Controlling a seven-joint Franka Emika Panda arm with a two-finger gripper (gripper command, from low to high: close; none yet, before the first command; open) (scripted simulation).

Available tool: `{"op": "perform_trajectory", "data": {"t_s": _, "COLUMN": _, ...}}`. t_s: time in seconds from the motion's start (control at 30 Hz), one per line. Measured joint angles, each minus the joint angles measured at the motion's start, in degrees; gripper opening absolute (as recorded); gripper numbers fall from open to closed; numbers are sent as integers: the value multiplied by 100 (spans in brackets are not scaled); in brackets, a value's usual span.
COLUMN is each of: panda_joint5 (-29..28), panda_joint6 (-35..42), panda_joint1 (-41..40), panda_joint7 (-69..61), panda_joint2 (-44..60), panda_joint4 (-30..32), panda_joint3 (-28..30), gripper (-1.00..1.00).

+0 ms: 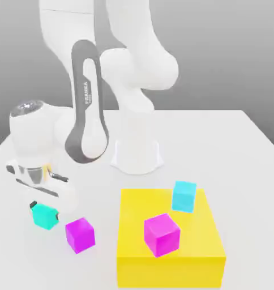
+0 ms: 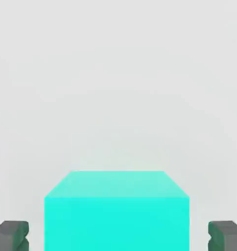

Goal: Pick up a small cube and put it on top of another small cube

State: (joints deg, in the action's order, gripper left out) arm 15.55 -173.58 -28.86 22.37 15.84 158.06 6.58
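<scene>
Stands open at the exterior view's left with the white gripper [image 1: 45,212], keeping one fingertip on each side of the small turquoise cube [image 1: 45,216], with a narrow free gap along both side edges and no touching. Resting on the pale, smooth table [image 1: 218,150], has a small purple cube [image 1: 80,235] near, then open room before the broad yellow block [image 1: 133,226]. Carries there a small magenta cube [image 1: 162,234] by the front edge and a small light-blue cube [image 1: 184,196] farther back, near the right edge in the exterior view.
</scene>
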Motion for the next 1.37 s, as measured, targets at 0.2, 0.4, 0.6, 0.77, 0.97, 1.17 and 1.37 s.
{"op": "perform_trajectory", "data": {"t_s": 0.2, "panda_joint5": -213, "panda_joint6": 213, "panda_joint1": 181, "panda_joint7": 164, "panda_joint2": -266, "panda_joint4": 59, "panda_joint3": 230, "gripper": -100}}
{"op": "perform_trajectory", "data": {"t_s": 0.4, "panda_joint5": -1326, "panda_joint6": 1135, "panda_joint1": 521, "panda_joint7": 1229, "panda_joint2": -1353, "panda_joint4": 190, "panda_joint3": 598, "gripper": -100}}
{"op": "perform_trajectory", "data": {"t_s": 0.6, "panda_joint5": -1405, "panda_joint6": 1925, "panda_joint1": 1292, "panda_joint7": 2797, "panda_joint2": -1707, "panda_joint4": -284, "panda_joint3": 241, "gripper": -100}}
{"op": "perform_trajectory", "data": {"t_s": 0.77, "panda_joint5": -1421, "panda_joint6": 2570, "panda_joint1": 1940, "panda_joint7": 4147, "panda_joint2": -1942, "panda_joint4": -715, "panda_joint3": -120, "gripper": -100}}
{"op": "perform_trajectory", "data": {"t_s": 0.97, "panda_joint5": -1427, "panda_joint6": 3342, "panda_joint1": 2513, "panda_joint7": 5766, "panda_joint2": -2189, "panda_joint4": -1232, "panda_joint3": -689, "gripper": -100}}
{"op": "perform_trajectory", "data": {"t_s": 1.17, "panda_joint5": -1483, "panda_joint6": 3581, "panda_joint1": 2901, "panda_joint7": 7033, "panda_joint2": -2088, "panda_joint4": -1536, "panda_joint3": -1196, "gripper": -100}}
{"op": "perform_trajectory", "data": {"t_s": 1.37, "panda_joint5": -1541, "panda_joint6": 2997, "panda_joint1": 2959, "panda_joint7": 7130, "panda_joint2": -1641, "panda_joint4": -1398, "panda_joint3": -1197, "gripper": 100}}
